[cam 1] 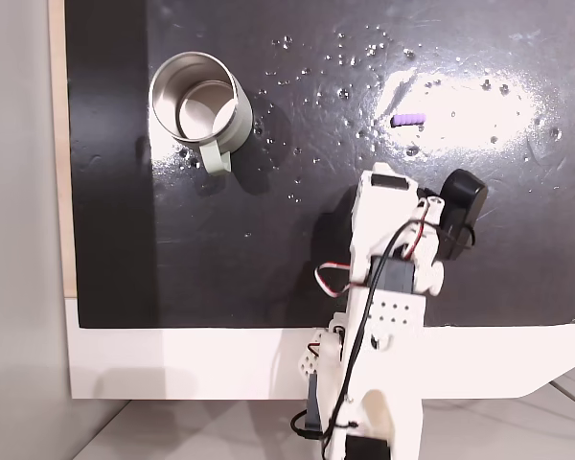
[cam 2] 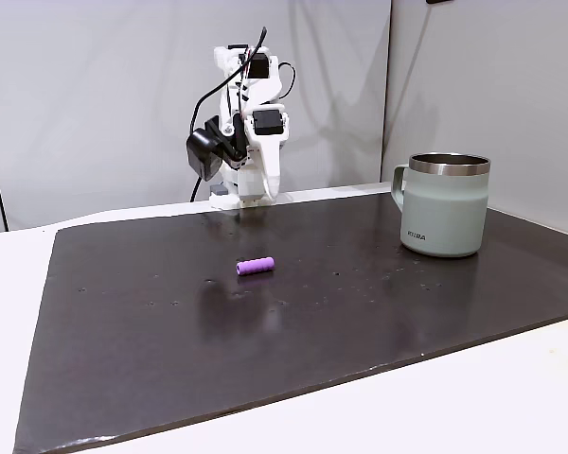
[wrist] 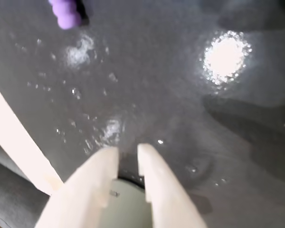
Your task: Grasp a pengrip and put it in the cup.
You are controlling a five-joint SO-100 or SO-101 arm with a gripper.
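The pengrip [cam 1: 407,120], a tiny purple ribbed tube, lies on the black mat right of centre in a fixed view; it rests mid-mat [cam 2: 255,266] in the other, and its end shows at the top left of the wrist view [wrist: 66,14]. The cup [cam 1: 235,117], a silvery mug with a handle, stands upright at the mat's upper left, and at the right [cam 2: 445,218] in the side-on fixed view. My gripper [wrist: 128,154] points down at the mat near the arm's base [cam 2: 265,192], fingers together with nothing between them, well short of the pengrip.
Small shiny specks [cam 1: 350,62] dot the mat around the pengrip. The black mat [cam 1: 268,249] lies on a white table [cam 1: 172,364], with a wooden strip [cam 1: 59,144] along its left edge. A wall stands behind the arm.
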